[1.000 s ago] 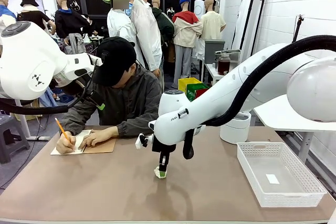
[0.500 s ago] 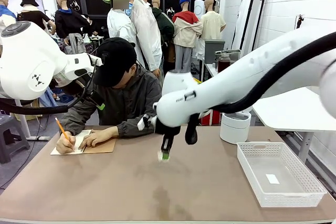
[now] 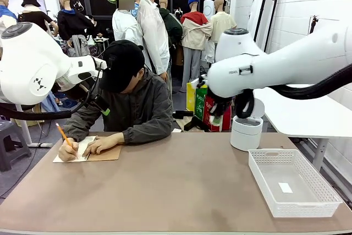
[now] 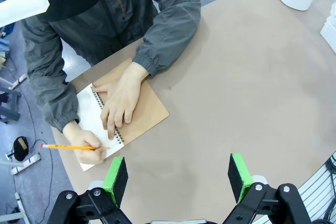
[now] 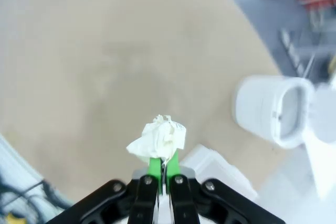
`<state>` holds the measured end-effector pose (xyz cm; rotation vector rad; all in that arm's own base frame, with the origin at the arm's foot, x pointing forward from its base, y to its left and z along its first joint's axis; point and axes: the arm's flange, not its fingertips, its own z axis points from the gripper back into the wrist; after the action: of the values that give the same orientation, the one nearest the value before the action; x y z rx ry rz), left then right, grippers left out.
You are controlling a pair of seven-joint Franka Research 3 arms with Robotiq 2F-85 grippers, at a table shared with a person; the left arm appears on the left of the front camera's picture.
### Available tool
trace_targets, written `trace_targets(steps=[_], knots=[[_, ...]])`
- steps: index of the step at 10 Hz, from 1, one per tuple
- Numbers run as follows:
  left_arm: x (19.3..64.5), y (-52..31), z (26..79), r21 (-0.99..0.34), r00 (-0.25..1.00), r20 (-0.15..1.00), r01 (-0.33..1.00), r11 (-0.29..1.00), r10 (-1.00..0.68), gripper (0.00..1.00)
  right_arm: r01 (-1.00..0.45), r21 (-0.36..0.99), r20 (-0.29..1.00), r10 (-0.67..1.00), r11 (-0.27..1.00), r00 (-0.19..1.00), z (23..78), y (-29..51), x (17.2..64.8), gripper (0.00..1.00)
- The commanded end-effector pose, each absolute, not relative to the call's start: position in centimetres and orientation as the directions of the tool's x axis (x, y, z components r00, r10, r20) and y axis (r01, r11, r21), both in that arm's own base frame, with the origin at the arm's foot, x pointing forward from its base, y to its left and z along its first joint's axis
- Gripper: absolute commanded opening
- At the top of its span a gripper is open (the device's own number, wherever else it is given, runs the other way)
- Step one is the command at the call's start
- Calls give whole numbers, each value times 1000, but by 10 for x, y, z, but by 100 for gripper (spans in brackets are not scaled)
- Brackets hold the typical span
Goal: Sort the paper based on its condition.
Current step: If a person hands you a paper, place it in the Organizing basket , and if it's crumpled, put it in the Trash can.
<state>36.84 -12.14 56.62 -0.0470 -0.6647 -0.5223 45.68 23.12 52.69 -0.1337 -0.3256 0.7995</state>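
My right gripper (image 5: 163,165) is pinched shut on the crumpled white paper ball (image 5: 160,139), low centre of its wrist frame. Crumpled means discard, so I'd carry it to the round white bin (image 5: 270,111) at right. My left gripper (image 4: 177,176) hangs open, empty.

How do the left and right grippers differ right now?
The left gripper stands wide open with nothing between its pads; the right gripper is shut on the crumpled paper. The left gripper hangs over the table near the notebook; the right gripper is nearer the round white container. Both have green pads.
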Motion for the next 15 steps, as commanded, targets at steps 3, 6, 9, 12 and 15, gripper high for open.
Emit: trace_targets(steps=[3, 6, 9, 12, 15], knots=[[368, -120, 567, 119, 668, 596, 476, 871, -446, 100, -460, -279, 235, 524, 843, 819, 507, 208, 468, 0], [368, -120, 567, 119, 668, 596, 476, 871, -446, 100, -540, -276, 233, 601, 795, 765, 519, 201, 471, 0], [368, -120, 567, 119, 668, 596, 476, 871, -446, 100, -364, -323, 285, 457, 874, 843, 512, 200, 481, 0], [368, -120, 567, 119, 668, 596, 476, 871, -446, 100, -198, -354, 324, 319, 914, 891, 506, 180, 507, 0], [368, -120, 567, 119, 668, 596, 476, 871, -446, 100, -162, -358, 338, 290, 920, 895, 487, 169, 540, 0]])
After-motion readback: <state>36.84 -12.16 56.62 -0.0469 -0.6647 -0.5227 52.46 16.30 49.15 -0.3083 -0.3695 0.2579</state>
